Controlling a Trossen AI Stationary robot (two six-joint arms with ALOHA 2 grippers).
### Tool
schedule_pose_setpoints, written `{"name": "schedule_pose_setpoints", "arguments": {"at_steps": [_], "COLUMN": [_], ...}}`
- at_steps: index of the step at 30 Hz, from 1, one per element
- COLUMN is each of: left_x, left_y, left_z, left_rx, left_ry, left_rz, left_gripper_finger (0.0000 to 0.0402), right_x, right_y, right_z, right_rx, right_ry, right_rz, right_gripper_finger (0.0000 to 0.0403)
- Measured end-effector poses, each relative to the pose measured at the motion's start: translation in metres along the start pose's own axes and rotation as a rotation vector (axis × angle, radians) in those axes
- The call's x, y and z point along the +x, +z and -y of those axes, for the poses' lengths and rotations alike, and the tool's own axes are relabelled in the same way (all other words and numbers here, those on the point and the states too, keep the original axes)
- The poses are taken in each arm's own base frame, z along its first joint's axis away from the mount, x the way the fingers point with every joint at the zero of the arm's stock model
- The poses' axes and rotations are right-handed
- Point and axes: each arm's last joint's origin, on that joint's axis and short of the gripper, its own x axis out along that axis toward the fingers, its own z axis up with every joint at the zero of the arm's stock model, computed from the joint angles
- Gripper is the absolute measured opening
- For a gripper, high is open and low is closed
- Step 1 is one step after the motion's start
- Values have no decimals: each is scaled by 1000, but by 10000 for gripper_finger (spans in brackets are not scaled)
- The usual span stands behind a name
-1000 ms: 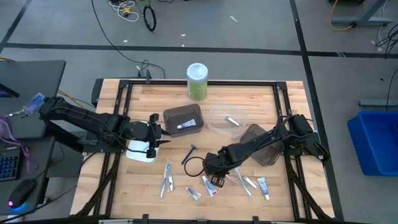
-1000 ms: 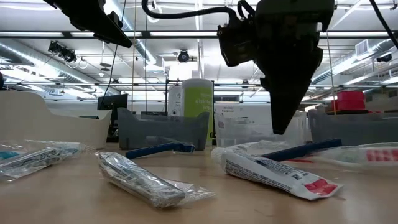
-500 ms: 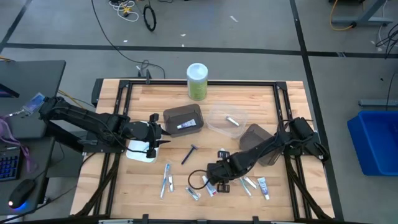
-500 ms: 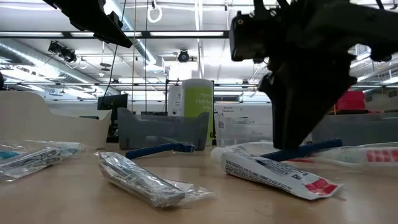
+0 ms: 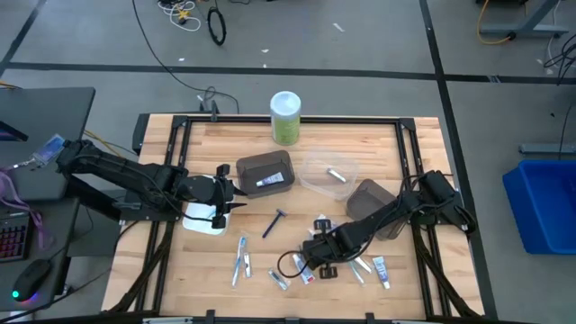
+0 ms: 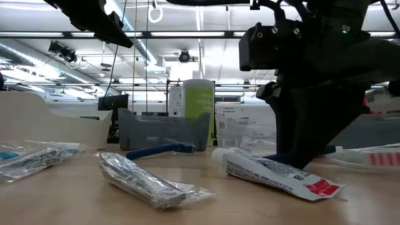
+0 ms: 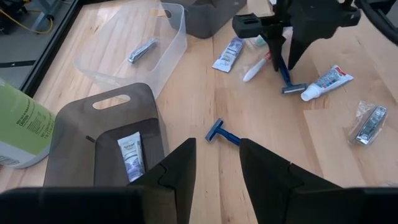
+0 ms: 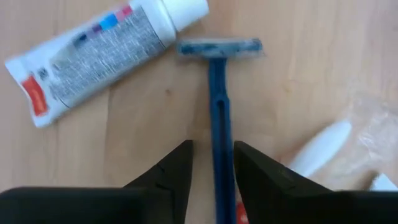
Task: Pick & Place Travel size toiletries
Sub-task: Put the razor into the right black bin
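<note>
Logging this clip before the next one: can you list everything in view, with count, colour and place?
Canister: one, green, white lid, table's far edge.
Dark trays: two, one mid-table holding a tube, one under the right arm.
Clear tray: one, holding a silvery packet.
White tray: one, under the left gripper.
Razors: two, blue, one mid-table, one between the right fingers.
Tubes, toothbrushes, packets: several, near front edge.
Left gripper: open, waiting.
Right gripper: lowered astride the razor handle.
</note>
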Motion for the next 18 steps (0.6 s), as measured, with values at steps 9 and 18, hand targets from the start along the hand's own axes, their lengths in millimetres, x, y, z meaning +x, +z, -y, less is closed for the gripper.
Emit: {"name": "schedule_pose_setpoints", "arguments": {"at_steps": [9,18], "left_x": [0,0], "left_y": [0,0], "left_z": [0,0], "left_rx": [0,0], "left_ry": [0,0], "left_rz": [0,0], "left_gripper_finger": [132,132], "right_x": [0,-37], "right_y": [5,26], "right_z": [-3,-4], "right_rx": [12,17], "right_ry": [54,89], "right_rz": [47,27], "right_gripper_finger": [47,34]}}
